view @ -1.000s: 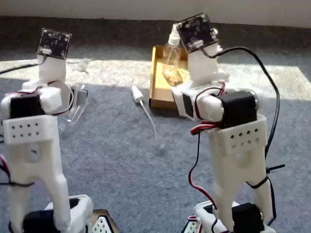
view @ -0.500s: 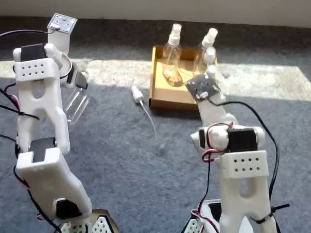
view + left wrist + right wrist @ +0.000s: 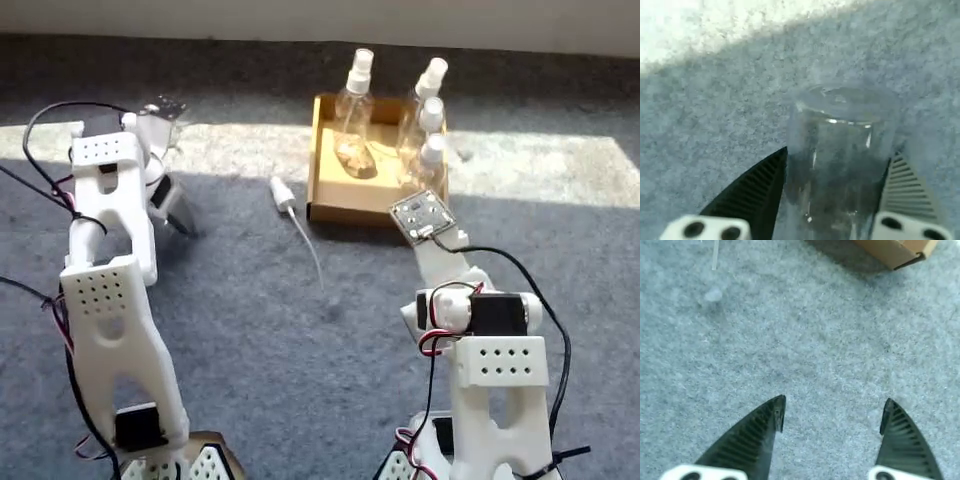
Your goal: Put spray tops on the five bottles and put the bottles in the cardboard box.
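Nearest, the right gripper (image 3: 834, 400) gapes wide over grey carpet (image 3: 840, 330). At ten o'clock the open left gripper (image 3: 841, 152) straddles an uncapped clear bottle (image 3: 837, 125). A loose spray top (image 3: 284, 196) lies just beside the cardboard box (image 3: 319, 150) at twelve o'clock, which holds four capped bottles (image 3: 354, 104)

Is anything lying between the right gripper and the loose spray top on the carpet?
Nothing visible stands in the way. Bare carpet lies between the open right gripper and the tube end of the spray top. The corner of the cardboard box sits off to one side of that path.
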### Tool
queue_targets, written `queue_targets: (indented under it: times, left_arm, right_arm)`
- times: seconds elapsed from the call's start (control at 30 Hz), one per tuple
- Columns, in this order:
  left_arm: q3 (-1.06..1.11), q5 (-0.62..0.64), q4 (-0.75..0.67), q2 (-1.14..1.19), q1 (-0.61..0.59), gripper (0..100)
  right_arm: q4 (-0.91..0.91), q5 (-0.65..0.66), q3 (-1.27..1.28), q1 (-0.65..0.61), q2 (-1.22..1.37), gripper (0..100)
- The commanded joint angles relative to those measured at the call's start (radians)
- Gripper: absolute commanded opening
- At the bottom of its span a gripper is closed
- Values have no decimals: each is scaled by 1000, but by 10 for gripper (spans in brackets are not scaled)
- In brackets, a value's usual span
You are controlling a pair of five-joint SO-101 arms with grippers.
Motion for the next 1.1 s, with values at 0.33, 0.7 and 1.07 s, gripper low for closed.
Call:
queue_targets:
  times: [0.33, 0.7, 1.07]
  left_arm:
    - [-5, -374, 206, 47, 183, 201]
    - [774, -377, 106, -585, 524, 183]
    - [1359, -120, -377, -1033, 886, 220]
  right_arm:
    - [-13, 8, -1, 12, -16, 262]
    - [33, 6, -1, 12, -15, 262]
    - [41, -11, 1, 223, -22, 263]
